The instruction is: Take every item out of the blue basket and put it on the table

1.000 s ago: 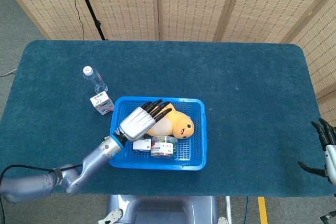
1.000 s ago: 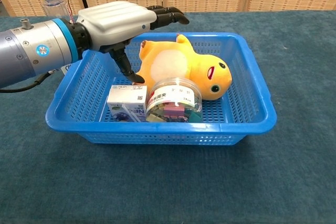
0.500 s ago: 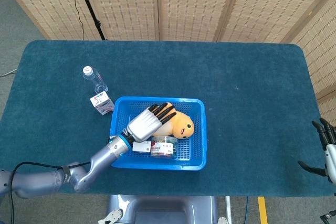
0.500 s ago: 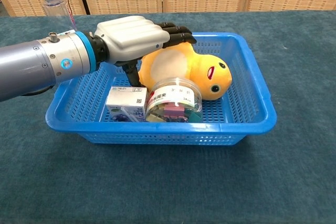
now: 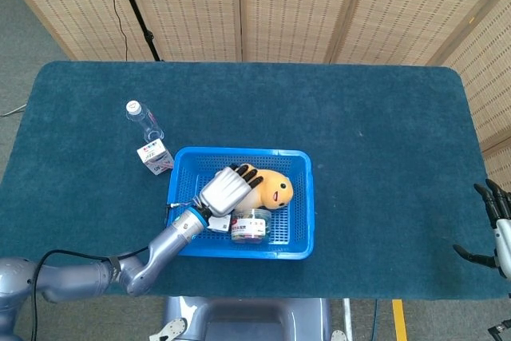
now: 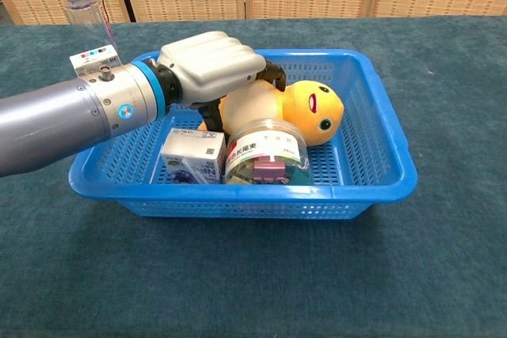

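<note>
Chest view: yellow plush toy (image 6: 305,112), soft and rounded, lies in the blue basket (image 6: 380,148); since half a second ago the left hand (image 6: 212,65) has dropped and curled its fingers over the toy's body, tilting the head up. A lift out looks imminent. Beside it sit a rigid clear jar (image 6: 265,160) and a small carton (image 6: 192,156). Perforated plastic basket on felt-like table (image 5: 383,133); bottle (image 5: 144,120) and another carton (image 5: 155,155) outside. Right hand (image 5: 491,225) idle, fingers spread.

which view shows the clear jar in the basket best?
Chest view. The clear jar lies on its side at the front of the blue basket, close to the camera, with its label and coloured contents visible. In the head view the jar is small, seen from above beside the left hand, and its label is unreadable.
</note>
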`<state>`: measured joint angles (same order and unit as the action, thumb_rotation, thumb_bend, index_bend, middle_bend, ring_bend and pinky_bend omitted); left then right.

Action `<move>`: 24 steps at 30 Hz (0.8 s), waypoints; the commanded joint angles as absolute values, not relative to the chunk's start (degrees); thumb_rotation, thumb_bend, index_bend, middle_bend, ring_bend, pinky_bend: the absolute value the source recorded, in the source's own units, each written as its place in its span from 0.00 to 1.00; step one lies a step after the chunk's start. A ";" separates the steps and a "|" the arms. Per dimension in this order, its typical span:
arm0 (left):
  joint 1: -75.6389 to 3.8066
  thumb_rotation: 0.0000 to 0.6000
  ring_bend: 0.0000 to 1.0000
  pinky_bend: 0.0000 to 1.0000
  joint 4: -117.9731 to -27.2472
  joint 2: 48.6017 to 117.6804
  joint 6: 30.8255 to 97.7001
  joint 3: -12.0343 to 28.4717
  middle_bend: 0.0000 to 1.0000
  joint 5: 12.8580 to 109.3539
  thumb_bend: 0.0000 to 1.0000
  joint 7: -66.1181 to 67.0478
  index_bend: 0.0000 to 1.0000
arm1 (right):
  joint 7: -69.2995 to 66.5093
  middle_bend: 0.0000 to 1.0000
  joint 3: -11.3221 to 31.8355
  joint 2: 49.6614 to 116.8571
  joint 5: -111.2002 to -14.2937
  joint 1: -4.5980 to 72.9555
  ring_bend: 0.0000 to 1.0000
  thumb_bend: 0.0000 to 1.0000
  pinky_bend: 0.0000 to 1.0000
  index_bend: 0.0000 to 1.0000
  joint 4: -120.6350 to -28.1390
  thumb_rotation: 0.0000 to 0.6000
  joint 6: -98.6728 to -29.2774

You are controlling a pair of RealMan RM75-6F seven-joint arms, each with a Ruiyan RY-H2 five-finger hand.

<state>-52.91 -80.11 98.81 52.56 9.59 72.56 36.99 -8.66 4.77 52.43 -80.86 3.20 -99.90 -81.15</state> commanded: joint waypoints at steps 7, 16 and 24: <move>-51.06 1.00 0.56 0.69 -83.62 96.16 60.18 10.72 0.53 77.45 0.42 33.02 0.62 | -9.25 0.00 4.72 52.21 -81.21 3.03 0.00 0.00 0.00 0.00 -99.86 1.00 -81.50; -47.28 1.00 0.56 0.69 -94.78 83.39 67.48 13.31 0.53 82.00 0.42 27.55 0.62 | -9.42 0.00 4.52 52.08 -81.93 2.75 0.00 0.00 0.00 0.00 -100.15 1.00 -82.16; -40.72 1.00 0.56 0.69 -99.63 71.05 74.50 12.81 0.53 86.29 0.41 17.75 0.62 | -9.52 0.00 4.30 51.94 -82.64 2.44 0.00 0.00 0.00 0.00 -100.50 1.00 -82.83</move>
